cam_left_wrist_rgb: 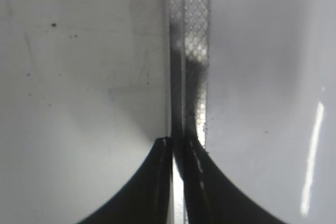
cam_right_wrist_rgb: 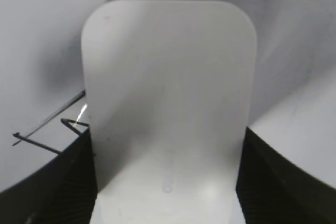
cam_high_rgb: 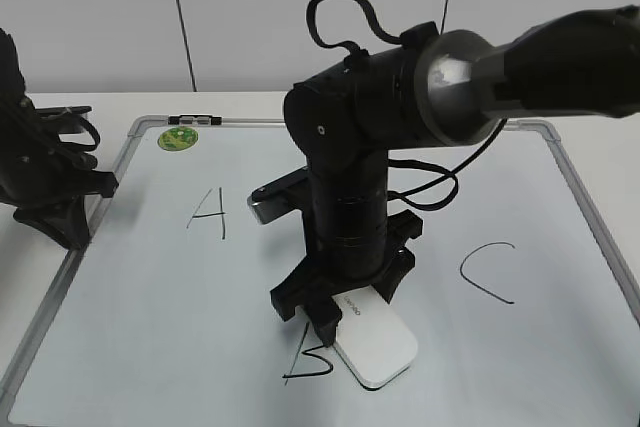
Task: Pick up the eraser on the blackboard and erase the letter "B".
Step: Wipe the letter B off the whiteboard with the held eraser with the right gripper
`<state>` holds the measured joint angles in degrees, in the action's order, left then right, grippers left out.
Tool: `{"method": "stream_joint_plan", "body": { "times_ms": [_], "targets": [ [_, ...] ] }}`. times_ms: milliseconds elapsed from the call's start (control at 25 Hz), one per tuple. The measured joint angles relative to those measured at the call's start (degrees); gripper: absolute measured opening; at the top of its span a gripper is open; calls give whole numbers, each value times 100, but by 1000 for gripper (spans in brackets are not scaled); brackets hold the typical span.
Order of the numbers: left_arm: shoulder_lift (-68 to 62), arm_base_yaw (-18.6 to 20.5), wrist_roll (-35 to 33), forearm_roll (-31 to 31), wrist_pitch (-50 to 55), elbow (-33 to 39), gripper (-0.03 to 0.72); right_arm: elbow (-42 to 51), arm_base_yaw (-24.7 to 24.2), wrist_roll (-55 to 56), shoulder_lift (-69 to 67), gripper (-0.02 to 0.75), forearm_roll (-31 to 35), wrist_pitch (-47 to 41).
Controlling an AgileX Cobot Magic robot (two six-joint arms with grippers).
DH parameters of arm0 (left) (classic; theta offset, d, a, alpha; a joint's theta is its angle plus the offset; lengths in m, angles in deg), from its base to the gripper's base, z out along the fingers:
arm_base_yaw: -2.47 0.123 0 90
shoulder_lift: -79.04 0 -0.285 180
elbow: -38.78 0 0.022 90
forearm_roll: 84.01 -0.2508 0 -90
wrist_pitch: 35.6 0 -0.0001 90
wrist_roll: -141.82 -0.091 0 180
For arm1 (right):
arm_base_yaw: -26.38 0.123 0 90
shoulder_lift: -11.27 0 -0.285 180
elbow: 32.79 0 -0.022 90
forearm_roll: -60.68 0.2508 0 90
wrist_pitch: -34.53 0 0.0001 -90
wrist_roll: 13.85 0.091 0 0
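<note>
White eraser (cam_high_rgb: 378,345); black "B" (cam_high_rgb: 308,364); pale blackboard (cam_high_rgb: 150,287), grey frame.

1. I am seeing the eraser (cam_high_rgb: 377,344) lying flat on the blackboard (cam_high_rgb: 120,327), a white, smooth block with rounded corners, sitting near the board's front edge around the middle.
2. I am reading the eraser's long axis as running diagonally in the exterior view; in the right wrist view its pale top (cam_right_wrist_rgb: 168,103) is filling most of the frame.
3. I am finding the letter "B" (cam_high_rgb: 308,362), thin black marker strokes, sitting just left of the eraser, touching or nearly touching its edge.
4. I am looking at a pale, grey-framed board with rounded corners, lying flat on the bench.
</note>
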<state>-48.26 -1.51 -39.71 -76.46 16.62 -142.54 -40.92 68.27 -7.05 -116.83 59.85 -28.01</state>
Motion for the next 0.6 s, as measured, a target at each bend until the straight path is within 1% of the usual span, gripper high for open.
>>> {"method": "stream_joint_plan", "body": {
  "times_ms": [360,600],
  "targets": [
    [0,0,0,0,0,0,41,-73,8,13,-83,521,33,-36],
    [0,0,0,0,4,0,42,-73,116,48,-93,521,-48,-36]
  ]
}}
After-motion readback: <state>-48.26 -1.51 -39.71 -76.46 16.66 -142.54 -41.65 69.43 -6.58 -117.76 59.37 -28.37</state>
